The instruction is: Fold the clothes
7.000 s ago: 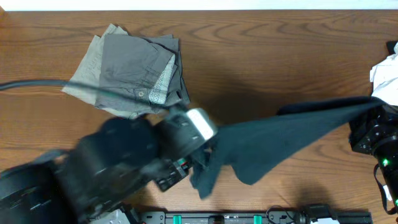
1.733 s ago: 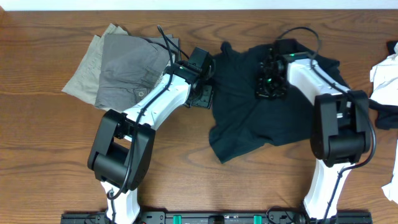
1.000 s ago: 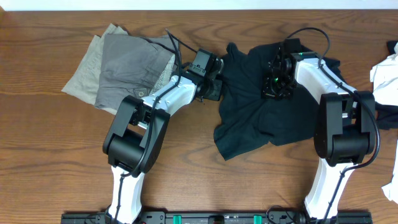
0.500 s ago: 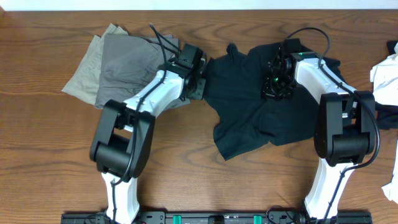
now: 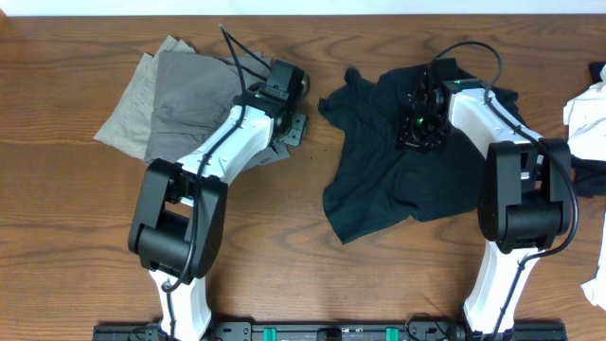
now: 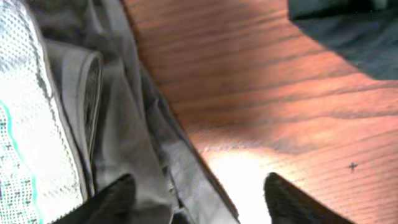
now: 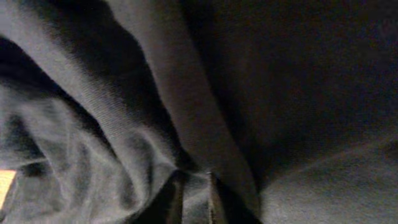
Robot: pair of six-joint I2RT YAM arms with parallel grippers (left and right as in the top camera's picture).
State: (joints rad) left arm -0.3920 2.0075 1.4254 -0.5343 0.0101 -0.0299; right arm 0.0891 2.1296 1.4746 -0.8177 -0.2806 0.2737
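- Overhead, far left: a khaki garment [image 5: 123, 123] lies folded on the wooden worktop [image 5: 284, 246]. It sits partly under a grey garment [image 5: 194, 99] stacked on top of it.
- The left arm reaches up and across the right half of the grey garment. The left claw [image 5: 292, 123] sits at the right edge of the stack, just past the grey cloth.
- Left wrist view: the left claw [image 6: 199, 186] is spread wide, with nothing between its fingers [image 6: 121, 196]. Below it, the rumpled grey edge meets bare wood. A white mesh lining [image 6: 34, 130] with a thin teal line shows at the far left of that view.
- A strip of bare worktop separates the stack from the black garment [image 5: 379, 185]; the two do not touch.
- The black garment lies crumpled centre-right in an uneven heap. One pointed corner aims toward the left claw, and one lobe trails toward the bottom of the overhead view.
- The right claw [image 5: 419, 128] is down on the upper part of the black garment, sunk into the cloth.
- Right wrist view: the right claw [image 7: 194, 199] is nearly closed. Its fingers [image 7: 171, 199] are close together, but not yet closed on the black fabric. Dark folds fill the whole view.
- Far right edge: a white cloth [image 5: 585, 118] lies apart from the black garment, cut off by the frame.
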